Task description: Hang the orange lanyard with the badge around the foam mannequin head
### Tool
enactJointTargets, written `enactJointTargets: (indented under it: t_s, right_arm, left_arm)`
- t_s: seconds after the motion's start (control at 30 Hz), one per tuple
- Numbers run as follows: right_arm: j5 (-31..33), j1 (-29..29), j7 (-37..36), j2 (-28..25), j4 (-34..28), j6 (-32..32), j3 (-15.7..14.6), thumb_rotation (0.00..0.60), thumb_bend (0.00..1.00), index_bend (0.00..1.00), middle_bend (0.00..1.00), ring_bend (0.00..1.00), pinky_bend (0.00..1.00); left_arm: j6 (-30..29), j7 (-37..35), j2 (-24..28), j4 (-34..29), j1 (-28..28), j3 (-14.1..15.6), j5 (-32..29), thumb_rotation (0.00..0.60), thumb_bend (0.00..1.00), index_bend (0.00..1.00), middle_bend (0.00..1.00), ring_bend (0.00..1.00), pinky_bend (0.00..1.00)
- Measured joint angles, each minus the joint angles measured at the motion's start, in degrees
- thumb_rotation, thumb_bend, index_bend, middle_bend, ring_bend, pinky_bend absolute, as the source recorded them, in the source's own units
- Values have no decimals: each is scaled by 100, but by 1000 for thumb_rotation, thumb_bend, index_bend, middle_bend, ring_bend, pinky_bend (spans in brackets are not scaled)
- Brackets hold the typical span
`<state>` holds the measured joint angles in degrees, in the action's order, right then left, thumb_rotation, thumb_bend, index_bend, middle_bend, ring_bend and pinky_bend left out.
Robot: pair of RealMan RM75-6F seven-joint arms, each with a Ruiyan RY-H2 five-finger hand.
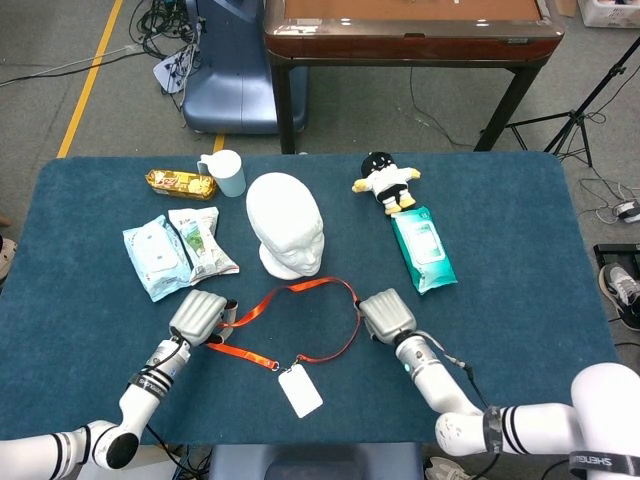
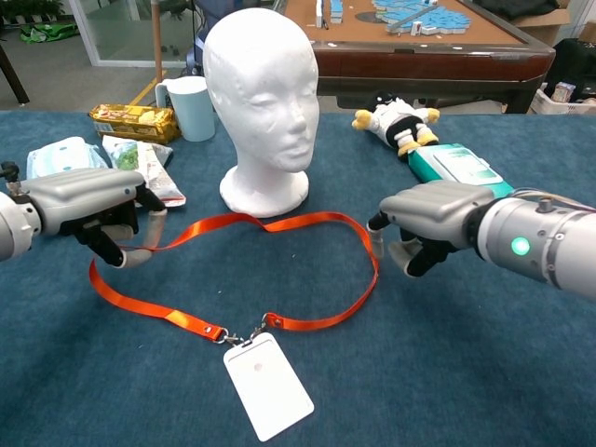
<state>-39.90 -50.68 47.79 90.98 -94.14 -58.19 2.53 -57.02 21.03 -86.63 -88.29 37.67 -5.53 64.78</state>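
Observation:
The white foam mannequin head (image 1: 287,230) (image 2: 261,93) stands upright mid-table. In front of it the orange lanyard (image 1: 300,287) (image 2: 307,219) lies in a loop on the blue cloth, with its white badge (image 1: 300,390) (image 2: 268,385) flat near the front edge. My left hand (image 1: 198,315) (image 2: 88,200) pinches the loop's left side, and the strap rises slightly to its fingers. At the loop's right side, my right hand (image 1: 385,315) (image 2: 433,209) has its fingers curled down against the strap. It does not grip the strap.
A pale blue cup (image 1: 226,172), a yellow snack packet (image 1: 180,182) and two wipe packs (image 1: 155,257) lie back left. A plush toy (image 1: 385,182) and a green wipe pack (image 1: 422,248) lie right of the head. A brown table (image 1: 410,30) stands beyond.

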Motion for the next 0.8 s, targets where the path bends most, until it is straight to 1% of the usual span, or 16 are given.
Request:
enactJointTargets:
  t_s: [0.1, 0.27, 0.5, 0.67, 0.8]
  right_arm:
    - [47, -62, -28, 101, 71, 49, 74, 600, 702, 365, 928, 1000, 1000]
    - [138, -115, 4, 144, 116, 112, 58, 600, 702, 366, 927, 1000, 1000]
    - [-102, -102, -225, 64, -48, 114, 101, 600, 702, 365, 927, 1000, 1000]
    - [-127, -132, -279, 77, -89, 109, 135, 600, 702, 366, 928, 1000, 1000]
    - [-25, -195, -184, 170, 43, 154, 112, 600, 702, 366, 927, 1000, 1000]
  left_arm:
    - [-3, -34, -2, 25, -10, 0, 10, 600, 398, 618, 1000, 1000, 891]
    - [25, -69, -1, 63, -7, -3, 8, 600, 398, 619, 1000, 1000, 891]
    - [42, -83, 5, 80, -12, -1, 3, 600, 398, 619, 1000, 1000, 891]
    - [40, -83, -14, 78, -14, 3, 10, 600, 398, 619, 1000, 1000, 891]
    - [54, -77, -23, 87, -14, 5, -10, 600, 397, 620, 1000, 1000, 891]
